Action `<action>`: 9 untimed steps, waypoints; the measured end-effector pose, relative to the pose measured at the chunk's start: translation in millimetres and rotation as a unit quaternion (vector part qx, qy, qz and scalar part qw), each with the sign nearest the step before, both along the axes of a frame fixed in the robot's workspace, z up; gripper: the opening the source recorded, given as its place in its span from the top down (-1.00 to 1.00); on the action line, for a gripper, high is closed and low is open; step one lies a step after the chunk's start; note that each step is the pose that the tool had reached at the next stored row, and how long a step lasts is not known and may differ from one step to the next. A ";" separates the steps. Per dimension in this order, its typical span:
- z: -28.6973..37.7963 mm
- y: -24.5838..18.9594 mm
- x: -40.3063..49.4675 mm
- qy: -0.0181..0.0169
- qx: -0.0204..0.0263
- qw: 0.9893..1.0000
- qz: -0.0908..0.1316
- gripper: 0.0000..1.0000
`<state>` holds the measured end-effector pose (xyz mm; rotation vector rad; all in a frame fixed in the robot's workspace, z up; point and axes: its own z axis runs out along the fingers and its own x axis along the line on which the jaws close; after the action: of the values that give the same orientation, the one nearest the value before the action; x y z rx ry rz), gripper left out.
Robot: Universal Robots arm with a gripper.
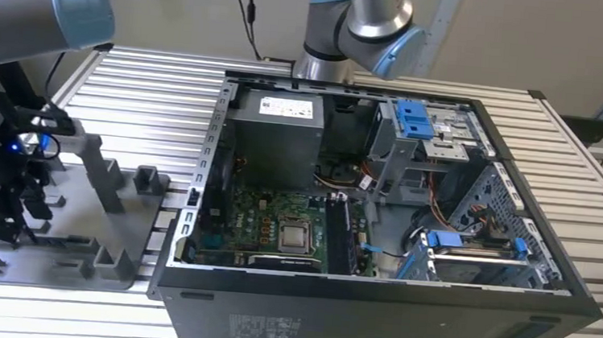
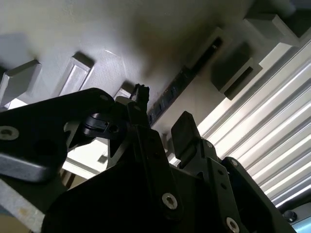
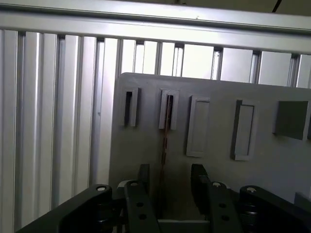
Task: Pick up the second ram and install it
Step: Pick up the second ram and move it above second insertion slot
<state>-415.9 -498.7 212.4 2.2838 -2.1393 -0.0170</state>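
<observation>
Straddling the second ram in the grey tray; pincer released.

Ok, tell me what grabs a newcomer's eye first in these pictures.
The open computer case dominates the middle of the exterior view, green motherboard exposed. In the first wrist view, the second ram stands on edge in the grey tray, straddled by the open hand.
</observation>
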 end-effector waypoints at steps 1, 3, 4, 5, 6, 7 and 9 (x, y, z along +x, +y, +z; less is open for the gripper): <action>-1.8 -0.5 0.0 0.000 0.000 1.000 0.000 0.04; -5.3 -1.1 0.0 0.000 0.000 1.000 0.000 0.04; -6.9 -1.4 0.0 0.000 0.000 1.000 0.000 0.04; -8.3 -1.7 0.0 0.000 0.000 1.000 0.000 0.04; -9.6 -2.2 0.0 0.000 0.000 1.000 0.000 0.04; -10.8 -2.5 0.0 0.000 0.000 1.000 0.000 0.04; -11.6 -2.7 0.0 0.000 0.000 1.000 0.000 0.04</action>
<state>-415.9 -501.4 200.9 2.2835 -2.1391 -0.0168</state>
